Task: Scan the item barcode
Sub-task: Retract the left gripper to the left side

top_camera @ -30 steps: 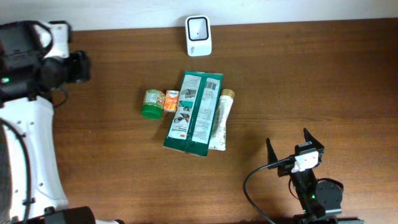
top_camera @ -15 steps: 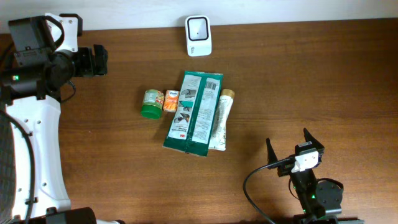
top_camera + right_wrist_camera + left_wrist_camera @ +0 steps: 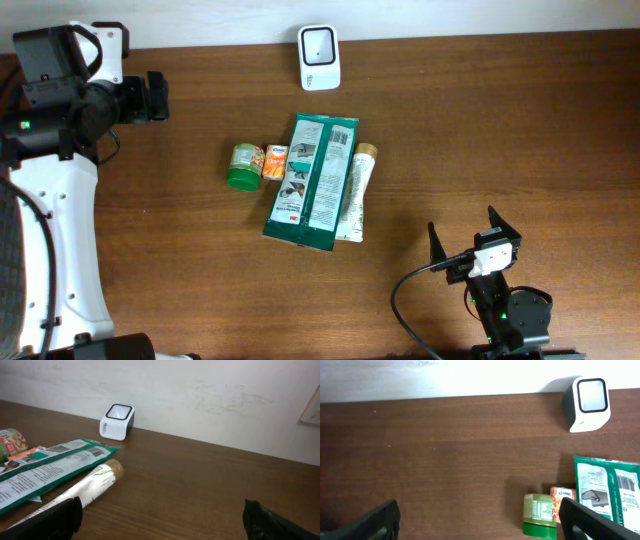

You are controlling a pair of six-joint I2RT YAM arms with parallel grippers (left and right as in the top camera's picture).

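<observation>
A white barcode scanner point(image 3: 319, 57) stands at the table's far edge, also seen in the left wrist view point(image 3: 587, 402) and the right wrist view point(image 3: 117, 422). In the middle lies a long green packet point(image 3: 313, 180) with its barcode point(image 3: 343, 137) facing up. A white tube point(image 3: 356, 195) lies along its right side. Left of it are a small orange tissue pack point(image 3: 276, 162) and a green-lidded jar point(image 3: 243, 166). My left gripper point(image 3: 160, 97) hovers open at the far left, well away from the items. My right gripper point(image 3: 464, 232) stands open near the front right, holding nothing.
A white wall point(image 3: 200, 390) runs behind the table's far edge. The left arm's white body point(image 3: 60, 250) lies along the left side. A black cable point(image 3: 410, 290) loops beside the right arm's base.
The left arm has swung right toward the items and its jaws have spread open. The right arm and the items have not moved.
</observation>
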